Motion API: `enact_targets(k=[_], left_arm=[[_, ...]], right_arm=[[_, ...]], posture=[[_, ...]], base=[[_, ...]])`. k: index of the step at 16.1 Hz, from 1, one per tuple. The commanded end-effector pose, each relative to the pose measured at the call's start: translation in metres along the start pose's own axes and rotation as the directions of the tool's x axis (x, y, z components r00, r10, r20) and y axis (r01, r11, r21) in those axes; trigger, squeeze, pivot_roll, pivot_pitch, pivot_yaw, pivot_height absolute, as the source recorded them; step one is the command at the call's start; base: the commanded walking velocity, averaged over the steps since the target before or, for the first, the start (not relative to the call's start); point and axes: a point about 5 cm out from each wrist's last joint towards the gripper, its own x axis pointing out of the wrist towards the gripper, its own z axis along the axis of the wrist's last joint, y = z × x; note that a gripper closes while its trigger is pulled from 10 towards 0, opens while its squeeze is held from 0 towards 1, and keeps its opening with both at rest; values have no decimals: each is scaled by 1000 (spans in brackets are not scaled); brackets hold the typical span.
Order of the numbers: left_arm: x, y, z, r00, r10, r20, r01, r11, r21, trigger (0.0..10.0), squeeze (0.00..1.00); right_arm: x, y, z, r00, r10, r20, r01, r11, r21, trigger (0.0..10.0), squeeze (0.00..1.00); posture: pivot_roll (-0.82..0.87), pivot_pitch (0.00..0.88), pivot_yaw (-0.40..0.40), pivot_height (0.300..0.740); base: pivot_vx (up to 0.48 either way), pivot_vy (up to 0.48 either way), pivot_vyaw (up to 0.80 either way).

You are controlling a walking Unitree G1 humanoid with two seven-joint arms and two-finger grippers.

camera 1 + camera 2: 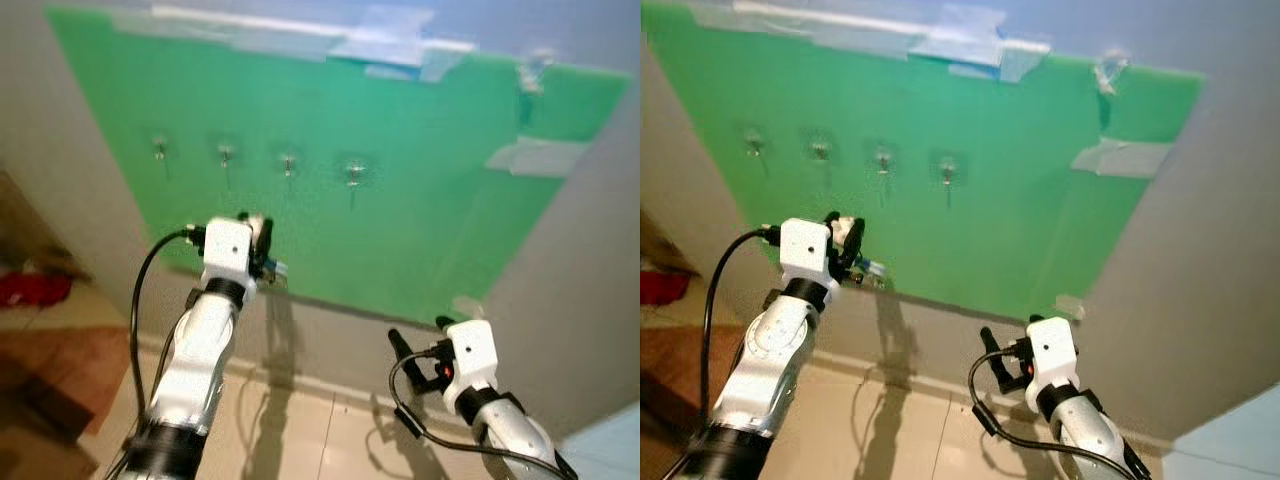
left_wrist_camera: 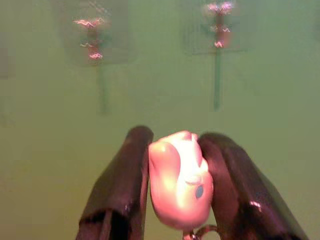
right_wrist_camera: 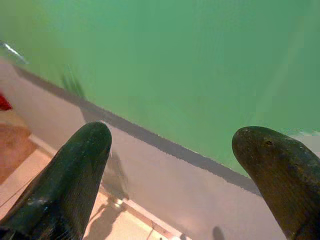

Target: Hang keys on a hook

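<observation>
A green sheet (image 1: 400, 200) is taped to the wall and carries a row of several clear stick-on hooks (image 1: 288, 163). My left gripper (image 1: 262, 248) is raised close to the sheet, below the row of hooks. It is shut on a pink keychain charm (image 2: 180, 177), with a metal ring showing under the charm. Two hooks (image 2: 93, 35) sit beyond the fingertips in the left wrist view. My right gripper (image 1: 415, 335) hangs lower, near the sheet's bottom edge, open and holding nothing, its fingers (image 3: 75, 175) spread wide.
The grey wall (image 1: 580, 330) continues to the right of the sheet. A tiled floor (image 1: 290, 430) lies below. A reddish rug and a red item (image 1: 35, 288) are at the far left.
</observation>
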Motion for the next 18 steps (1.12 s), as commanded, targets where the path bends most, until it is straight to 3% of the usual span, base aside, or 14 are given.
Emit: enact_targets(k=[1,3,5,11,15,18], left_arm=[[-6,-5,21,998,-35,55,34,999,28,0,0],[-24,-12,37,993,-75,86,71,996,49,0,0],[-28,-24,53,990,-110,85,106,993,57,0,0],[-17,-12,76,994,-64,89,58,996,74,0,0],[-13,-14,81,995,-64,71,61,997,41,0,0],[-12,-18,83,995,-70,76,68,997,32,0,0]], right_arm=[[3,1,-2,1000,23,1,-23,1000,2,10000,0],[17,0,0,999,49,0,-49,999,4,10000,0],[27,0,4,997,72,11,-72,997,0,10000,0],[35,3,6,995,92,27,-92,996,-4,10000,0],[34,5,8,996,87,36,-87,996,-3,10000,0],[35,5,11,996,81,42,-81,997,-12,10000,0]], posture=[[-68,2,-1,740],[-32,0,-26,740],[-14,0,-43,740],[-17,0,-20,740],[-28,0,-13,740],[-35,0,-12,740]], base=[[0,0,0],[0,0,0],[0,0,0],[0,0,0],[0,0,0],[0,0,698]])
